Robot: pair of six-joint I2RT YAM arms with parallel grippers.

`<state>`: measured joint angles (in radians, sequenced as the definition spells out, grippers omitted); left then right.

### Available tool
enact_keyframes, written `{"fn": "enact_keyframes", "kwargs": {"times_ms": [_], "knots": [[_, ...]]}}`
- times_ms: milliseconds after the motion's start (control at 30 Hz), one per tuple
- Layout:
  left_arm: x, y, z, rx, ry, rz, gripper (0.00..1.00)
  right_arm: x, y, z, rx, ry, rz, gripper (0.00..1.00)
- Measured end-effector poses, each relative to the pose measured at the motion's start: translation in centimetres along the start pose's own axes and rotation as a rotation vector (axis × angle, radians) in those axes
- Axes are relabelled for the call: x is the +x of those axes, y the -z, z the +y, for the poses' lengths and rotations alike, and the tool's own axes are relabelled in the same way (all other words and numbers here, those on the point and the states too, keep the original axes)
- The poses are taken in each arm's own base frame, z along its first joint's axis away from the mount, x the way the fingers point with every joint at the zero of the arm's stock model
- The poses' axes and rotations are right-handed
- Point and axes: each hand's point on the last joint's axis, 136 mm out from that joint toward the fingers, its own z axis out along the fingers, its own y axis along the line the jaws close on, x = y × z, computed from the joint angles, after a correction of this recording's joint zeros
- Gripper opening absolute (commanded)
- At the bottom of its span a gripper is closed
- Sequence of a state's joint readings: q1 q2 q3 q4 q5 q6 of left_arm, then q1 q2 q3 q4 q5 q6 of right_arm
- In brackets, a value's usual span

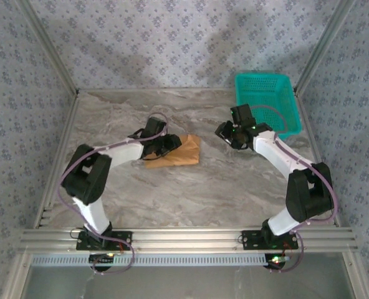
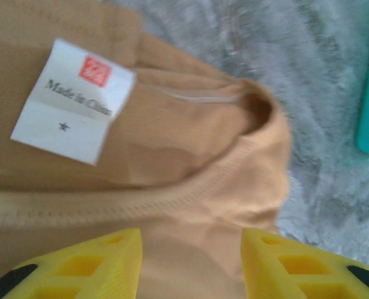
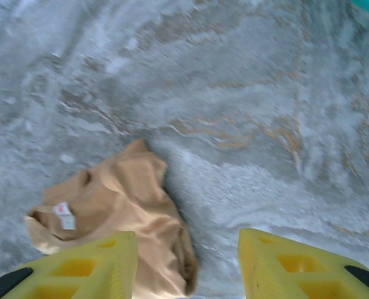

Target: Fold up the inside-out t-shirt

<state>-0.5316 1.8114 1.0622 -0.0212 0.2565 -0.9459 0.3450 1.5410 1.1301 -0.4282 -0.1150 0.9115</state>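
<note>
Though gathered into a small packet, judged only part-folded: uneven edges, one lumpy corner, tidying and a final flattening likely left.

Broad desk (image 1: 191, 187), grey marbled surface, matte, veined with tan. At its far right corner, rigid teal mesh basket (image 1: 265, 99), well apart from the cloth. Near mid-desk, inside-out t-shirt (image 1: 179, 152): tan-orange soft cotton, creased, collar and stitched seams facing out. Just above it, left hand (image 2: 191, 249), yellow fingers apart, gripping nothing. Between shirt and basket, right hand (image 1: 231, 132), likewise spread and empty. On the cloth, small white care label (image 2: 72, 103) with red square and printed text.
</note>
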Motion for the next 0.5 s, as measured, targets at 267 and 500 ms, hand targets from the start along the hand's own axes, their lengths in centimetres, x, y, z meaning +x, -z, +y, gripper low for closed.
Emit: {"fn": "enact_keyframes", "kwargs": {"times_ms": [267,500], "knots": [[-2.4,-1.1,3.2,-0.029,0.045,0.066,0.47,-1.3,0.4,-1.9,0.015,-0.027,0.007,0.47],[-14.3,3.1,12.3,-0.207,0.099,-0.041,0.47,-2.6,1.2,-3.0,0.022,-0.04,0.005,0.47]]}}
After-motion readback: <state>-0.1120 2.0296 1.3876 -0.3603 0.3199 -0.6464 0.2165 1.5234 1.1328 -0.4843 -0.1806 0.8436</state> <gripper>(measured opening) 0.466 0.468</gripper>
